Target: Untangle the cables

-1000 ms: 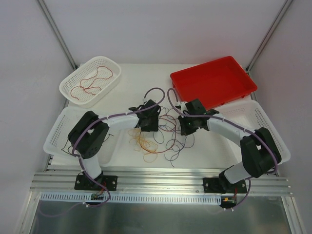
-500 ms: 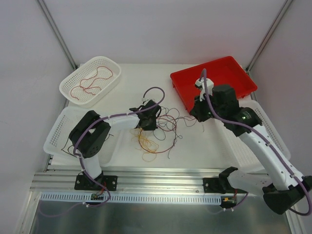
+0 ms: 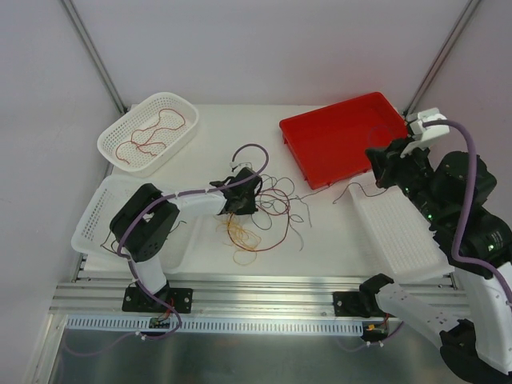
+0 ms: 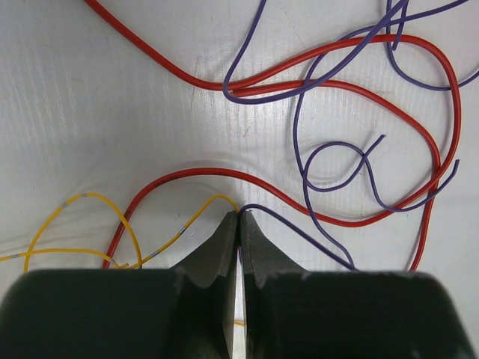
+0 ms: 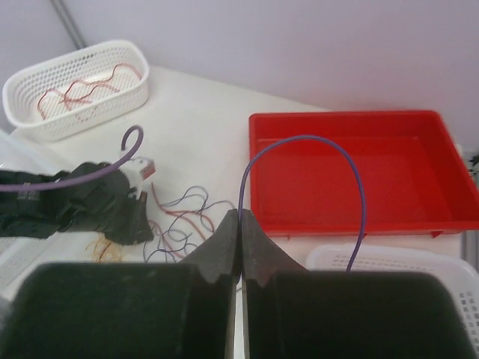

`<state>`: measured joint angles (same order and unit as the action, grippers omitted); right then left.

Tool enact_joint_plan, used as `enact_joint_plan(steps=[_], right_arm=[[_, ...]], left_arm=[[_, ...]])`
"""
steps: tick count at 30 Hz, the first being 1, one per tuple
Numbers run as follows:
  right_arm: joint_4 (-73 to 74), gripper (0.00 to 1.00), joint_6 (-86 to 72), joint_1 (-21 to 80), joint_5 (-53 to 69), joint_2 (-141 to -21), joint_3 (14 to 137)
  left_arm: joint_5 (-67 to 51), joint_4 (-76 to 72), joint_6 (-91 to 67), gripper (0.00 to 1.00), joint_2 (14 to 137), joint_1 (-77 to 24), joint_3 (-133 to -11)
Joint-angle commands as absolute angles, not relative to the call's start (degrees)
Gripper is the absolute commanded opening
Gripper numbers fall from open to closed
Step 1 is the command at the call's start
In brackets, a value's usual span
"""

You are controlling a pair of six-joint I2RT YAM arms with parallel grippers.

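Left gripper (image 4: pixel 239 217) and right gripper (image 5: pixel 239 215), both pinched tight on wire.
The loose cables (image 3: pixel 272 204) sprawl just left of the red tray (image 3: pixel 344 136), the left gripper nipping them there; the right grips a purple wire (image 5: pixel 303 137) arching in front of that tray.

The thin floppy wires (image 3: pixel 272 206) run red, dark purple and yellow over the white worktop (image 3: pixel 240 128). The shallow plastic tray (image 3: pixel 348 140) is red, the perforated oval basket (image 3: pixel 178 142) white.
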<state>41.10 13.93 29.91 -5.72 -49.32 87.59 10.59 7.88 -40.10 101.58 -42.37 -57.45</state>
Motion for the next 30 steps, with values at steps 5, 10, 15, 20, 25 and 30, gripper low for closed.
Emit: enact_joint_plan(steps=[5, 10, 15, 20, 25, 30], right_arm=[[34.72, 0.01, 17.75, 29.27, -20.12, -49.13, 93.16], [32.44, 0.01, 19.68, 28.74, -29.15, -50.97, 95.8], [28.57, 0.01, 24.08, 25.67, -36.83, -54.14, 96.85], [26.63, 0.01, 23.47, 21.54, -31.91, -58.26, 100.79], [28.65, 0.01, 18.47, 12.96, -27.17, -65.65, 108.01], [29.09, 0.01, 9.51, 0.19, -14.54, -70.29, 115.38]], left_arm=[[13.18, 15.64, -40.17, 0.0, 104.15, -41.57, -52.74], [13.45, 15.64, -40.08, 0.0, 103.89, -41.31, -52.38], [13.01, 15.64, -40.34, 0.0, 103.8, -40.96, -51.59], [12.74, 15.56, -40.34, 0.0, 103.36, -40.87, -51.06], [13.1, 15.64, -39.9, 0.0, 103.01, -40.43, -50.1], [12.48, 15.56, -40.52, 0.0, 102.66, -40.25, -48.69]])
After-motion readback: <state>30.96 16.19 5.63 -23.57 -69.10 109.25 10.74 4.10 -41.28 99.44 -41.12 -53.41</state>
